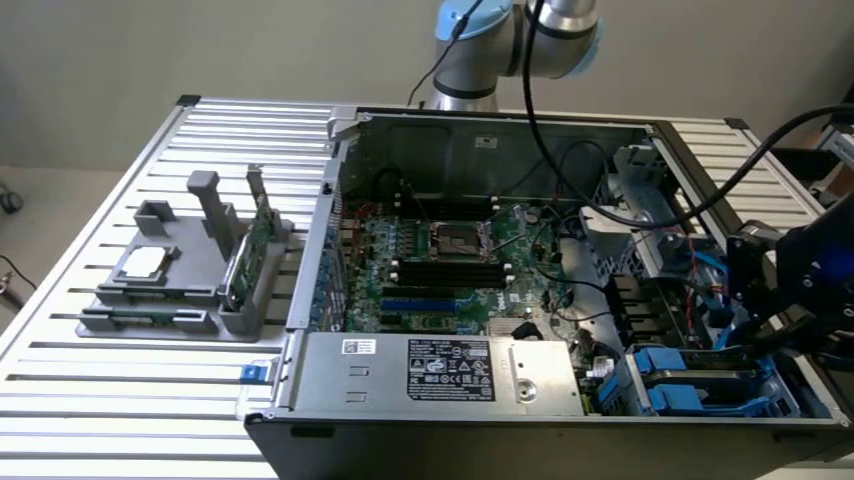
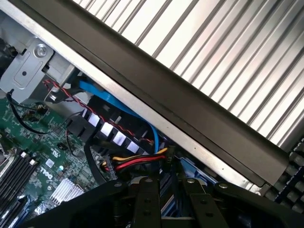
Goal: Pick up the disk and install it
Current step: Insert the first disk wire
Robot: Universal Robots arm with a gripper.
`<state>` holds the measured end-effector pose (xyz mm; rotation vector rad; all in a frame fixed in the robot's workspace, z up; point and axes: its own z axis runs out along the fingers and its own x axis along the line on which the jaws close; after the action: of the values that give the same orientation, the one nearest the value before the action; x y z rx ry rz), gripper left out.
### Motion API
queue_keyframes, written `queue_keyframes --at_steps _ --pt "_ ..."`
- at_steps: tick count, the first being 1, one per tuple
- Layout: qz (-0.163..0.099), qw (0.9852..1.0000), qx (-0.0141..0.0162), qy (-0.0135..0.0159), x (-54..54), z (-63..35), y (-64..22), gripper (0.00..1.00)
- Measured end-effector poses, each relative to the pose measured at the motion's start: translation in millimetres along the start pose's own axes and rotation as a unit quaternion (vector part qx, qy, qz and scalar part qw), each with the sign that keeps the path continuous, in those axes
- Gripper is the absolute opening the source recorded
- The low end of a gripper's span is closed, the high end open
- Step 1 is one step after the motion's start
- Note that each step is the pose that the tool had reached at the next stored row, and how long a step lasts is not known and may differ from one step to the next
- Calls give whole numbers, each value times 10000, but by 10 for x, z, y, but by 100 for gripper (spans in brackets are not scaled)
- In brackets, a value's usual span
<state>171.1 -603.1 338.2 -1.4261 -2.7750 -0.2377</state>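
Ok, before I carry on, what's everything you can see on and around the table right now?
slatted metal table: one, silver, under everything
open computer case: one, black and grey, on its side on the table
motherboard: one, green, inside the case
power supply box: one, silver, labelled, at the case's near edge
plastic fixture: one, grey, at the exterior view's left
small square CPU chip: one, silver, on the fixture
thin circuit card: one, green, on edge in the fixture
plastic disk carriers: count unclear, blue, case corner at the exterior view's right
flat cable: one, blue, along the case wall
wire bundle: one, red, yellow and black, near the end effector
robot arm: one, silver and blue, behind the case
end effector: one, black, over the carrier corner
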Motion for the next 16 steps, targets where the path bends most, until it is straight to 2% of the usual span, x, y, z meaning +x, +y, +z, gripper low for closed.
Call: queue_keyframes --at_steps 4,7,8,10,13,16 --pt "5 10000 13 29 -10 9 11 25" --pt "12 10000 48 59 -12 10 15 23" --pt "14 10000 61 69 -12 11 15 17" --pt "19 9999 89 89 -13 10 15 16" --pt "34 9998 154 135 -12 10 15 16" --pt "61 9995 251 204 -9 6 15 16"
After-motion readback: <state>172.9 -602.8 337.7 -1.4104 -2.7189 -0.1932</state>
